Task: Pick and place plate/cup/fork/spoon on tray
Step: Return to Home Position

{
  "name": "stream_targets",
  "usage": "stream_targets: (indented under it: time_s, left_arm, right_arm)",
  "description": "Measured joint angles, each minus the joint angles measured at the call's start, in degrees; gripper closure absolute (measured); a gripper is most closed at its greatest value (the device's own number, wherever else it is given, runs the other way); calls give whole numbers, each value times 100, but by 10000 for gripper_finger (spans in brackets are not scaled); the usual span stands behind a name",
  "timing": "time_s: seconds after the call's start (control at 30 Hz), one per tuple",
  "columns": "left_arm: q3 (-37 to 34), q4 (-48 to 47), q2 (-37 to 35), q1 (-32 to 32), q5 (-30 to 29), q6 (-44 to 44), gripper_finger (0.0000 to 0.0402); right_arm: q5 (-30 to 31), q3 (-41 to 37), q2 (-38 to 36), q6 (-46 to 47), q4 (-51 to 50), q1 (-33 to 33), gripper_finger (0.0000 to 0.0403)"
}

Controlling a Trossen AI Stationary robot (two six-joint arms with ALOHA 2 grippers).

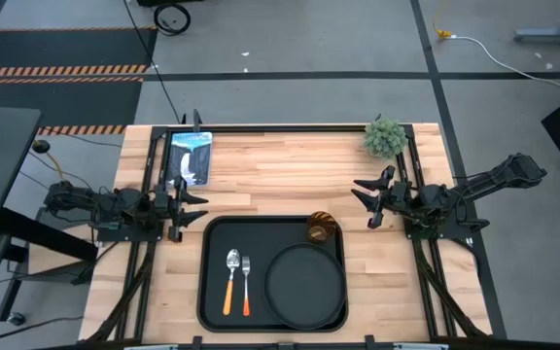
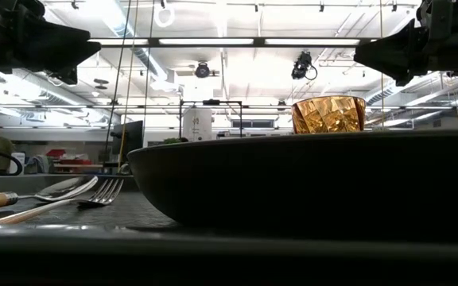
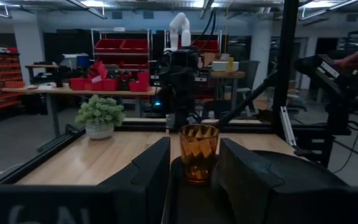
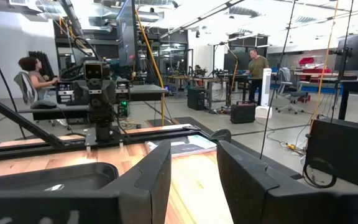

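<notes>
The black rectangular tray (image 1: pixel 272 275) lies on the table's near middle. On it rest the round black plate (image 1: pixel 304 285) at its right, the amber cup (image 1: pixel 320 229) upright at its far right corner, and the spoon (image 1: pixel 230 280) and fork (image 1: pixel 245 283) side by side at its left, handles toward the near edge. My left gripper (image 1: pixel 200 206) is open and empty at the table's left, level with the tray's far edge. My right gripper (image 1: pixel 366 197) is open and empty, right of the cup. The cup also shows in the left wrist view (image 3: pixel 198 151).
A small potted plant (image 1: pixel 385 137) stands at the table's far right corner. A blue and white packet (image 1: pixel 190 156) lies at the far left. People show in the room behind the table in the right wrist view. Bare wood lies between the two grippers, beyond the tray.
</notes>
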Motion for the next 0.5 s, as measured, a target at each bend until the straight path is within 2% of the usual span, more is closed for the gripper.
stream_targets:
  time_s: [0.23,0.5]
  left_arm:
    - [0,4,0,42,-4,2,253]
    - [0,9,-2,33,-2,2,253]
  right_arm:
    - [9,-11,-213,2,-464,-5,266]
    - [7,-11,-897,2,-643,0,266]
